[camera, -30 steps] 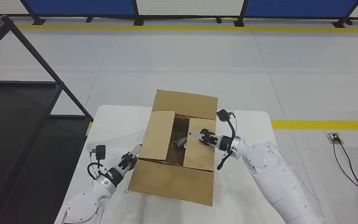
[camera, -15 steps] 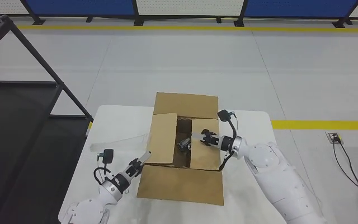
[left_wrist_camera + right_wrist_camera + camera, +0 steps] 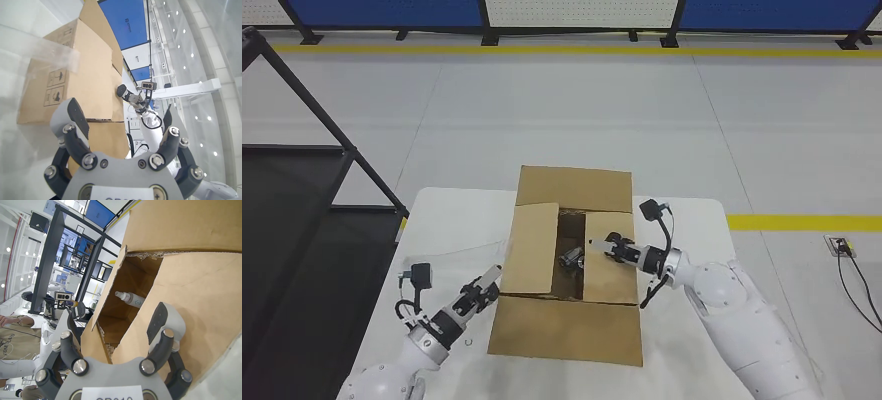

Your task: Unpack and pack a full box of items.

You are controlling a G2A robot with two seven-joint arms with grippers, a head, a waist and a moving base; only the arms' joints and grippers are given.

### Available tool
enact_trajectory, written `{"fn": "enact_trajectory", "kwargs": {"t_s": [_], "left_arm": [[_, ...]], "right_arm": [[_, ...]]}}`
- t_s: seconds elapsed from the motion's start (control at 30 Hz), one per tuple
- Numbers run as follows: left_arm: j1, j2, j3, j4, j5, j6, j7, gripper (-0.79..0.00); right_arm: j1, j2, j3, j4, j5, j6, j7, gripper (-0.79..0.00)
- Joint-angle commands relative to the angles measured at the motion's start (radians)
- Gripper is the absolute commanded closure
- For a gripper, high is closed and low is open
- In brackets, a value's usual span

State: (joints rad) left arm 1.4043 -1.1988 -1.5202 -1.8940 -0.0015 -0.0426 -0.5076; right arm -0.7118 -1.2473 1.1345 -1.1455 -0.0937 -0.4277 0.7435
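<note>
Bright, even light fills the hall, thrown by rows of round ceiling lamps (image 3: 192, 55) glaring at 3 o'clock in the left wrist view. The box (image 3: 532, 250) shows a shadowed interior against the pale counter (image 3: 442, 215). Both wrist views bow straight lines near their edges.

likely robot test hall, blue partition panels (image 3: 382, 12), yellow floor line (image 3: 542, 49), black rack (image 3: 282, 180)
</note>
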Motion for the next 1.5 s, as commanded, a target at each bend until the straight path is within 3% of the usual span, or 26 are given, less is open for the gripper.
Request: {"fn": "enact_trajectory", "kwargs": {"t_s": [0.0, 0.37, 0.6, 0.73, 0.9, 1.07, 1.23, 1.47], "left_arm": [[-0.042, -0.002, 0.038, 0.019, 0.016, 0.022, -0.009, -0.785], [-0.270, -0.017, 0.198, 0.191, 0.067, 0.132, -0.065, -0.785], [-0.316, -0.023, 0.247, 0.248, 0.079, 0.152, -0.065, -0.785], [-0.319, -0.024, 0.259, 0.254, 0.084, 0.157, -0.060, -0.785], [-0.311, -0.024, 0.259, 0.237, 0.085, 0.157, -0.054, -0.785], [-0.264, -0.017, 0.217, 0.157, 0.081, 0.136, -0.037, -0.785], [-0.190, -0.004, 0.134, 0.066, 0.073, 0.116, -0.028, -0.785], [-0.048, 0.017, -0.041, -0.001, 0.005, 0.050, -0.067, -0.785]], "right_arm": [[-0.011, 0.004, 0.011, -0.009, 0.003, -0.005, 0.008, -0.785], [-0.078, 0.025, 0.059, -0.059, 0.015, -0.022, 0.027, -0.785], [-0.096, 0.034, 0.075, -0.071, 0.099, -0.094, 0.103, -0.785], [-0.091, 0.035, 0.080, -0.063, 0.104, -0.120, 0.082, -0.785], [-0.078, 0.035, 0.074, -0.051, 0.091, -0.134, 0.052, -0.785], [-0.062, 0.033, 0.059, -0.050, 0.040, -0.101, 0.014, -0.785], [-0.029, 0.021, 0.018, -0.023, -0.039, -0.047, -0.087, -0.785], [-0.006, 0.016, 0.034, 0.032, -0.085, -0.087, -0.247, -0.785]]}}
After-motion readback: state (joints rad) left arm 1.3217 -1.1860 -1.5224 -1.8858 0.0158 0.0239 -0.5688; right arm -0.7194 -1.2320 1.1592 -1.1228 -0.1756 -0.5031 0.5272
